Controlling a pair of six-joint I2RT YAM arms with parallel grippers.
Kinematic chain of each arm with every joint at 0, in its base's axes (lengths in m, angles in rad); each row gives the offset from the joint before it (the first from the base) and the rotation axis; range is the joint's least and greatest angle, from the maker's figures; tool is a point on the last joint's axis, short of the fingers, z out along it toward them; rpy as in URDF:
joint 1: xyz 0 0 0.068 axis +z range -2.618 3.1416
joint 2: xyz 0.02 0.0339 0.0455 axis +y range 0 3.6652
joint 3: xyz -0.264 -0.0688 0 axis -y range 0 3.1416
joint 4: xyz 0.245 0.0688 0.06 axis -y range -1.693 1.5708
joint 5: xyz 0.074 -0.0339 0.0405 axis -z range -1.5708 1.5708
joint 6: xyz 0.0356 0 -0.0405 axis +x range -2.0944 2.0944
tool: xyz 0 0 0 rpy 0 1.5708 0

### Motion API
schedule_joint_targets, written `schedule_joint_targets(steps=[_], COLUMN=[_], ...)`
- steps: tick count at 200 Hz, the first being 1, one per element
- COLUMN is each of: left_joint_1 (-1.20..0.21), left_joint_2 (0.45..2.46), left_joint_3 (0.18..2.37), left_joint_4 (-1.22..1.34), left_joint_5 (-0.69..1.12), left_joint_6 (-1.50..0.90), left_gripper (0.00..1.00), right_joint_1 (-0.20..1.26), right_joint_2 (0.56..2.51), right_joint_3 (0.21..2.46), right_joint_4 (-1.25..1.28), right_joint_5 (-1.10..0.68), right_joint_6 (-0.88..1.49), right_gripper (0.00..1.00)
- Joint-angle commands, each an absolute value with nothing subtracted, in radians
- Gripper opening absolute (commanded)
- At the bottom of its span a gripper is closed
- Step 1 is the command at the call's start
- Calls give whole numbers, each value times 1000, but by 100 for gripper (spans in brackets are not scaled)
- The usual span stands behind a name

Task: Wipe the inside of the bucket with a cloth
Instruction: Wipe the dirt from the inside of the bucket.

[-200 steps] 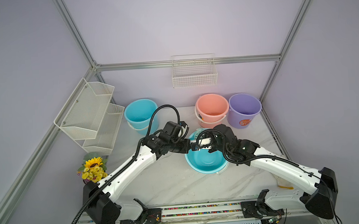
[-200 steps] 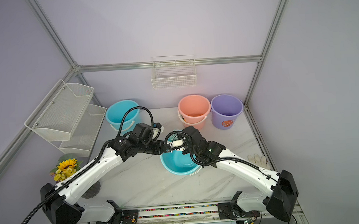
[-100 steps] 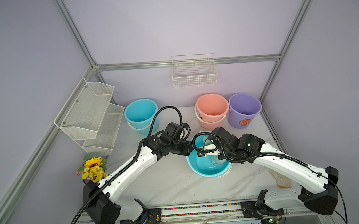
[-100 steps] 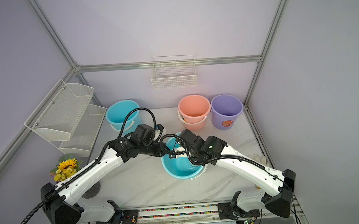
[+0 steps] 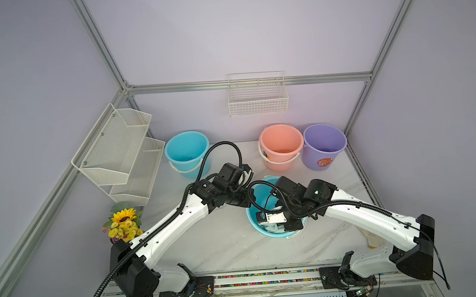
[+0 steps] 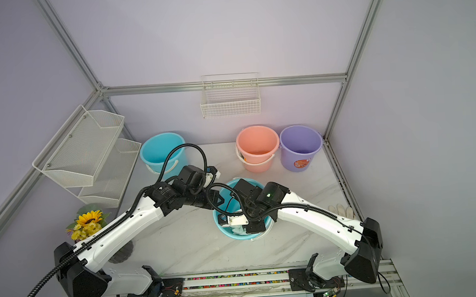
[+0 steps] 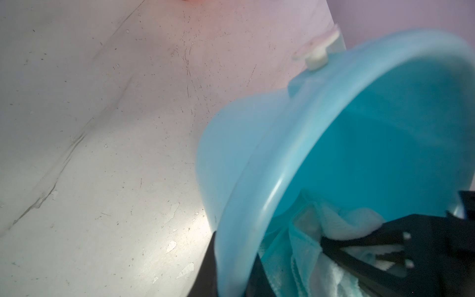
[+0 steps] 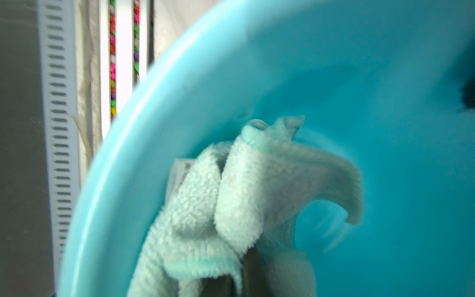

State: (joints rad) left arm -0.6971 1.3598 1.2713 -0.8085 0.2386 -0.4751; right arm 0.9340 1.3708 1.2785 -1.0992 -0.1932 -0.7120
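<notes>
Cloth [image 8: 231, 200]: pale mint terry, bunched, folds blurred (likely mid-swipe). Sits inside blue bucket [image 5: 253, 220], against wall nearest robot. Right gripper [image 5: 275, 226] jaws clamped on cloth, pressing it to wall for wiping. Left gripper [image 7: 232, 280] jaws pinch bucket rim, probably to stop sliding.

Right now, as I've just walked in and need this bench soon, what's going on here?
The robot is wiping the blue bucket in the middle of the table. Its left gripper is clamped on the bucket's rim, bracing it. Its right gripper reaches inside, shut on the cloth, which is bunched against the inner wall on the robot's side. The wipe looks under way.
</notes>
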Motion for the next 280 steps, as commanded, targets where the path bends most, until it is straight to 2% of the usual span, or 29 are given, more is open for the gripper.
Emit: schedule_joint_targets(steps=[1, 34, 58, 84, 142, 195, 244, 280], left_joint_1=[-698, -699, -703, -704, -711, -712, -711, -712], left_joint_2=[1327, 1330, 1330, 1334, 1333, 1334, 1335, 1332], left_joint_3=[1286, 1294, 1296, 1300, 1301, 1305, 1300, 1305], left_joint_4=[-751, -752, -752, -752, -756, -755, -756, -756], left_joint_5=[238, 249, 260, 271, 278, 275, 269, 242], left_joint_6=[-478, -479, -479, -476, -469, -468, -465, -463], left_gripper=[0, 0, 0, 0, 0, 0, 0, 0], right_joint_1=[942, 941, 941, 926, 804, 792, 795, 801], right_joint_2=[1313, 1284, 1289, 1298, 1303, 1307, 1300, 1276], right_joint_3=[1203, 1088, 1082, 1110, 1182, 1202, 1253, 1280], right_joint_4=[-800, -423, -345, -318, -330, -372, -585, -778], right_joint_5=[-457, -417, -268, -100, 12, 188, 364, 399], right_joint_6=[-558, -432, -481, -635, -804, -865, -996, -1067], right_gripper=[0, 0, 0, 0, 0, 0, 0, 0])
